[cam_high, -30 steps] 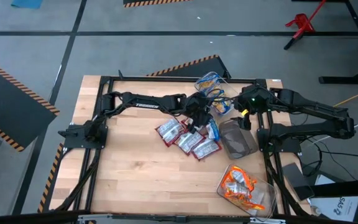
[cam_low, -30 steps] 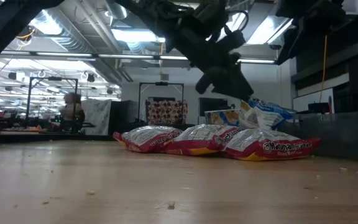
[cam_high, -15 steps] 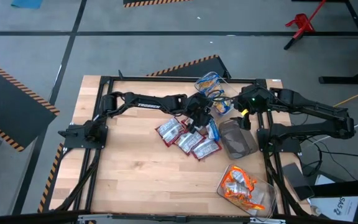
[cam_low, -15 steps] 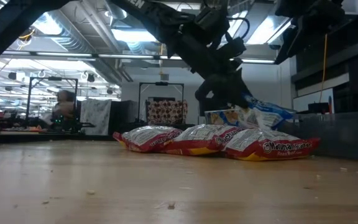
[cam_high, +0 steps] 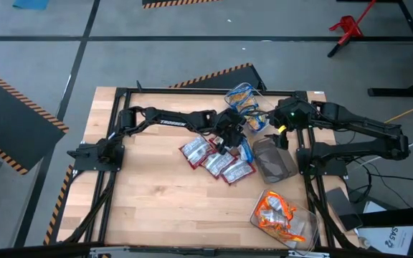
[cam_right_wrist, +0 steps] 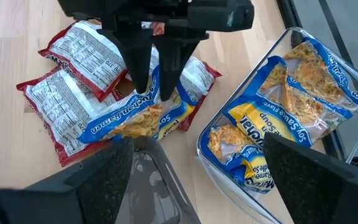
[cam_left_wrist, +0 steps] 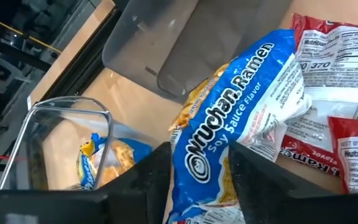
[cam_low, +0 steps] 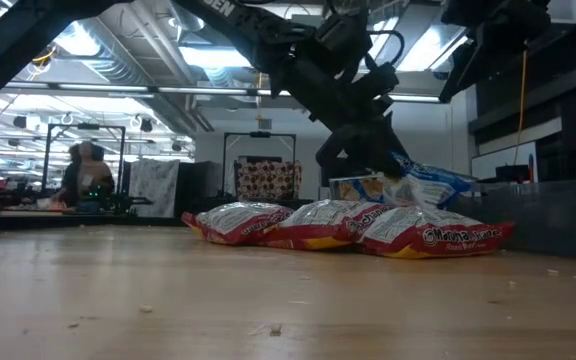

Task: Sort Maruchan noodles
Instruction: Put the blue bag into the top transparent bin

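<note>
High view: the left gripper [cam_high: 229, 140] reaches across the table [cam_high: 149, 193] to the pile of Maruchan noodles [cam_high: 217, 159], sitting over a blue packet [cam_high: 246, 150] that lies between the red packets [cam_high: 224, 165] and the dark grey tub [cam_high: 272, 159]. A clear tub of blue packets [cam_high: 242, 100] stands at the far edge, and a clear tub of orange packets [cam_high: 282, 215] at the near right corner. The right gripper [cam_high: 282, 136] waits above the grey tub.

Low view: 3 red packets [cam_low: 348, 226] lie side by side on the table, with the left arm [cam_low: 338, 85] coming down behind them onto the blue packet [cam_low: 408, 185].

Left wrist view: the fingers [cam_left_wrist: 143, 174] straddle the blue packet [cam_left_wrist: 235, 118], one on each side of its end, spread and not yet pinched. The packet looks light, crinkly and slippery, with a brittle block inside, so a firm pinch across the narrow end seems best; squeezing the middle could crack the noodles. Red packets [cam_left_wrist: 340, 81] touch it on one side and may drag along.

Right wrist view: the right gripper's own fingers [cam_right_wrist: 104, 180] stand wide apart, holding nothing. The grey tub [cam_right_wrist: 160, 180] sits just beside the blue packet [cam_right_wrist: 129, 121] and crowds the lift path toward the clear tub of blue packets [cam_right_wrist: 284, 118].
</note>
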`<state>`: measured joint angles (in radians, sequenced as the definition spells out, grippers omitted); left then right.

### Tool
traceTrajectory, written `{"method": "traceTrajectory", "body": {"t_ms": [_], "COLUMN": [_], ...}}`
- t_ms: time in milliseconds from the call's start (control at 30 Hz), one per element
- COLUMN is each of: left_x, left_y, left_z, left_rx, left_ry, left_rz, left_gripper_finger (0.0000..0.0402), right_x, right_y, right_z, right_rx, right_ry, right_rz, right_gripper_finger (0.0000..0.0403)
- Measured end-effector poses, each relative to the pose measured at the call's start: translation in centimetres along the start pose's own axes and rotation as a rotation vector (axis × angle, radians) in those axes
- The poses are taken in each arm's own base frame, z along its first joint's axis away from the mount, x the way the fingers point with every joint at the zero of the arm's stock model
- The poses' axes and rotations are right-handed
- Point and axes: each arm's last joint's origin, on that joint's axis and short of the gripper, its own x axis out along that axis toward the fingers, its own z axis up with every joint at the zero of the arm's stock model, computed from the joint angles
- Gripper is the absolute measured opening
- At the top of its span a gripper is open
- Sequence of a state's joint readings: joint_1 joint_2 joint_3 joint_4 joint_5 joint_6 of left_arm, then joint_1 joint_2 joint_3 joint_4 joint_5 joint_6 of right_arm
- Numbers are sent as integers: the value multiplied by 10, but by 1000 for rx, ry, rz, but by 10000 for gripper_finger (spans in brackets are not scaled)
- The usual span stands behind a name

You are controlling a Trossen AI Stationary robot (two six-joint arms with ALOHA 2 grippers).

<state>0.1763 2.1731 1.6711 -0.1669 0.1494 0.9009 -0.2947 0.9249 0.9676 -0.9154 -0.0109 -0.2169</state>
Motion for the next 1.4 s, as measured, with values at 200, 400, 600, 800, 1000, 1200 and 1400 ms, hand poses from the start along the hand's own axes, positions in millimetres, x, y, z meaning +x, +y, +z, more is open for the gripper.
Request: {"method": "traceTrajectory", "body": {"t_ms": [200,400,600,800,1000,1200,1400], "left_x": [1,1,-4,-35,-67,-83,-90], "left_y": [-4,-6,-10,-9,4,37,71], "left_z": [6,7,20,49,67,61,40], "left_rx": [-7,-101,-176,-202,-261,-324,-407], "left_ry": [-3,33,97,155,160,96,-25], "left_rz": [-4,24,108,231,385,607,774], "left_gripper_finger": [73,7,1,1,0,0,0], "right_x": [0,0,0,-2,-9,-23,-41], "right_y": [0,0,0,0,-1,-5,-6], "right_z": [0,0,0,-1,-3,-9,-17], "right_rx": [2,24,53,75,95,159,210], "right_ry": [0,0,-1,-3,-24,-53,-108], "right_rz": [0,0,0,-20,-72,-255,-374], "right_gripper_finger": [344,344,344,344,344,344,344]}}
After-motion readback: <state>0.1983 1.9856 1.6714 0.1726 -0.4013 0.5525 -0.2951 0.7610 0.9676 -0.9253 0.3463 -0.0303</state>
